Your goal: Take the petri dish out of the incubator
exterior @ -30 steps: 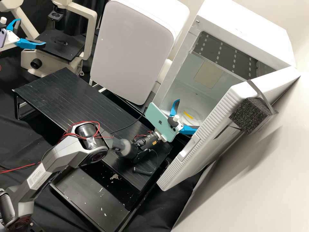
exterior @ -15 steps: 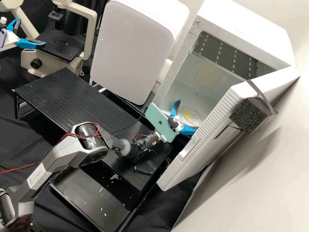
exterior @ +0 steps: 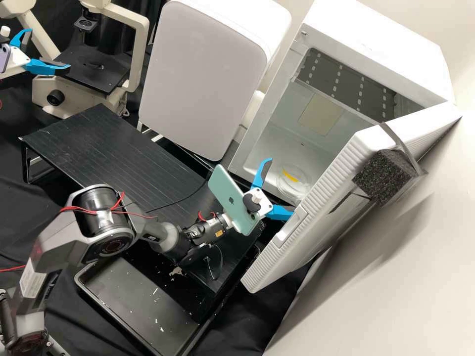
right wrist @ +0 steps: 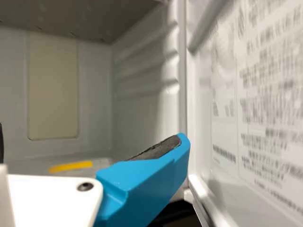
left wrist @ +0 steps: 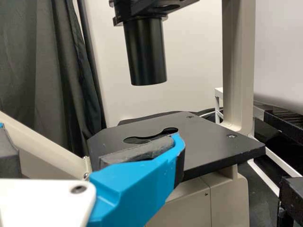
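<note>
Inside the white incubator [exterior: 373, 52], its door swung open, a clear petri dish [exterior: 293, 186] with a yellow strip lies on the floor near the opening. My right gripper [exterior: 273, 188] stands open in front of the opening, apart from the dish, nothing between its fingers. From the right wrist view, the same gripper [right wrist: 91, 131] spreads wide, and the dish's yellow strip [right wrist: 71, 166] shows low in the chamber. At the microscope, far left in the high view, my left gripper [exterior: 50, 49] is open and empty; the left wrist view has this gripper [left wrist: 90, 132] by the black stage.
The incubator door [exterior: 346, 163], with black foam [exterior: 385, 175] strapped to it, stands close beside the right gripper. A black raised table [exterior: 114, 148] lies under the right arm, a black tray [exterior: 143, 301] below it. The microscope stage [left wrist: 213, 142] is near the left gripper.
My right gripper has drawn back from the incubator opening, down and left in the high view, with its arm folding back. The dish stays on the incubator floor, and the left arm is still.
</note>
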`<control>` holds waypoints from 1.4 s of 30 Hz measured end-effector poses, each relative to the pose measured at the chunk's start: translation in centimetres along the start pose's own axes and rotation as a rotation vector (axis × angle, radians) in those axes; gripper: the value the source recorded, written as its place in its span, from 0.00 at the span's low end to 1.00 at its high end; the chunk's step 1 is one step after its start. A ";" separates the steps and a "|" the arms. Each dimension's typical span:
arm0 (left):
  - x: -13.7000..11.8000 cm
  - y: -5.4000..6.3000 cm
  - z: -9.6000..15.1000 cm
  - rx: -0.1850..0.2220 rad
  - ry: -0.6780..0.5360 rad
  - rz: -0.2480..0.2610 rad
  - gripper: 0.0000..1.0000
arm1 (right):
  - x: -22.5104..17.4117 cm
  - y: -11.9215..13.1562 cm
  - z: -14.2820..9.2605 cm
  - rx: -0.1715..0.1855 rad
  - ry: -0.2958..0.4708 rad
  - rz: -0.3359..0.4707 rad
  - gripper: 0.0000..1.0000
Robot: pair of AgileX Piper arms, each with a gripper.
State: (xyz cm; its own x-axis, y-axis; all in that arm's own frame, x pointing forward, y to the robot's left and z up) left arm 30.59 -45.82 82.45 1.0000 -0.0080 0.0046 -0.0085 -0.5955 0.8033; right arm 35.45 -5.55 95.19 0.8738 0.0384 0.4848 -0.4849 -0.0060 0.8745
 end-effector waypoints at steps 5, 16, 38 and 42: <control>0.0 0.0 0.0 0.000 0.000 0.000 1.00 | -1.4 -1.0 0.4 0.009 -0.037 -0.044 1.00; 0.0 0.0 0.0 0.000 0.000 0.000 1.00 | -3.3 -2.4 0.8 0.005 -0.083 -0.107 1.00; 0.0 0.0 0.0 0.000 0.000 0.000 1.00 | 1.6 -4.1 1.8 -0.075 0.029 -0.115 1.00; 0.0 0.0 0.0 0.000 0.000 0.000 1.00 | 2.4 -4.2 2.0 -0.077 0.041 -0.103 1.00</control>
State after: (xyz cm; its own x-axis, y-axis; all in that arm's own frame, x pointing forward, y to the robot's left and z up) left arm 30.59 -45.82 82.45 1.0000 -0.0080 0.0046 -0.0085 -0.5955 0.8033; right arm 39.62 -7.46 92.69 0.9176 0.0757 0.3902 -0.3956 0.0771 0.9152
